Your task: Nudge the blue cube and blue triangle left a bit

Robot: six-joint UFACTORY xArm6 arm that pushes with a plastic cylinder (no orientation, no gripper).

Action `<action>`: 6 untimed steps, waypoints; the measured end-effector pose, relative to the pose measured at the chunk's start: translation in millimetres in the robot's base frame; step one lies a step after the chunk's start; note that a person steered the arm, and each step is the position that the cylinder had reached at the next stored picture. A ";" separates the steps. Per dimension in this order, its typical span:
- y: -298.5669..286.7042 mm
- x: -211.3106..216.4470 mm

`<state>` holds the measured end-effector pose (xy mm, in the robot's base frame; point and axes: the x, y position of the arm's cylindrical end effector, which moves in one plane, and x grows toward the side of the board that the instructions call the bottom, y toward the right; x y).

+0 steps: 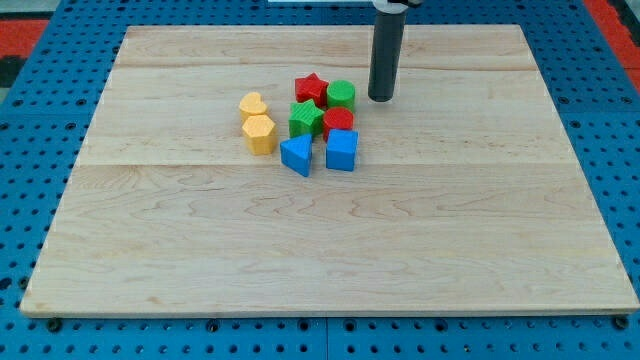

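Observation:
The blue cube (341, 150) sits near the board's middle, with the blue triangle (296, 156) just to its left, a small gap between them. My tip (381, 98) rests on the board above and to the right of the blue cube, close to the right side of the green round block (342, 94). The tip touches neither blue block.
A red star (311, 88), a green star (305, 118) and a red block (338, 122) crowd just above the blue blocks. A yellow heart (252, 104) and a yellow hexagon (259, 133) lie to the left. The wooden board (330, 240) lies on blue pegboard.

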<state>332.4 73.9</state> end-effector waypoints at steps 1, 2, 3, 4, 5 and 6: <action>0.0 0.0; 6.7 13.7; 9.4 47.3; 4.7 77.2; 12.9 81.3; -3.3 98.1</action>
